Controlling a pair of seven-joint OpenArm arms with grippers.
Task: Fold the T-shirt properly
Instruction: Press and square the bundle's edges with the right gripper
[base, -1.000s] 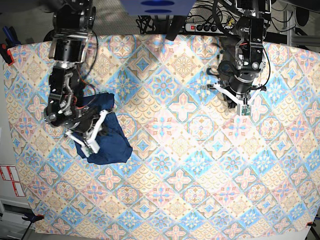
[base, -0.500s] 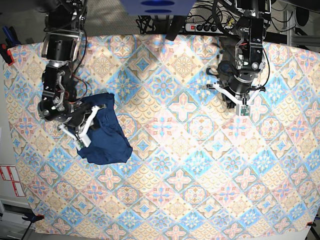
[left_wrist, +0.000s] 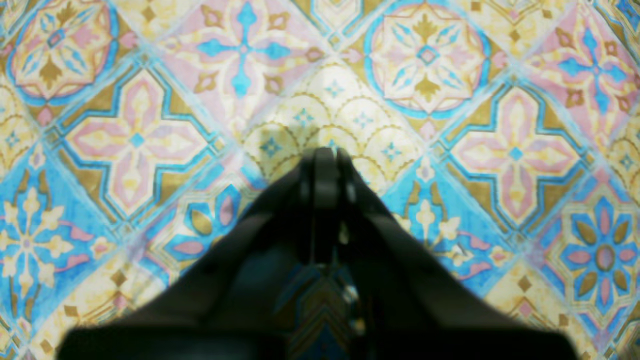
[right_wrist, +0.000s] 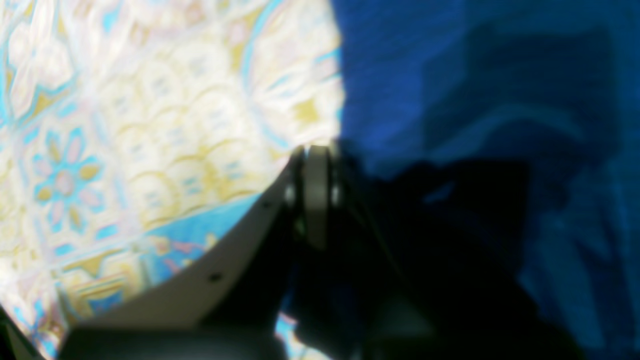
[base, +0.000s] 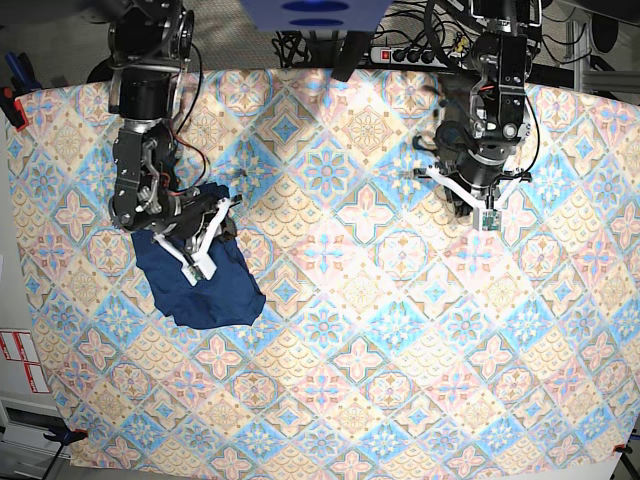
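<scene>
Over the last second the right gripper (base: 198, 268) is swung left and back across the T-shirt (base: 215, 295), jaws closed on nothing; the compact bundle at the cloth's (base: 350, 330) left is barely disturbed, suggesting smoothing. Left gripper (base: 488, 220) is parked closed, empty.

no legible text, red-and-white stickers (base: 22, 360) at table edge too small to read

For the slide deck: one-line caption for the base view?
Right gripper, shut, over the bunched navy T-shirt; left gripper, shut, apart over the patterned tablecloth.
</scene>
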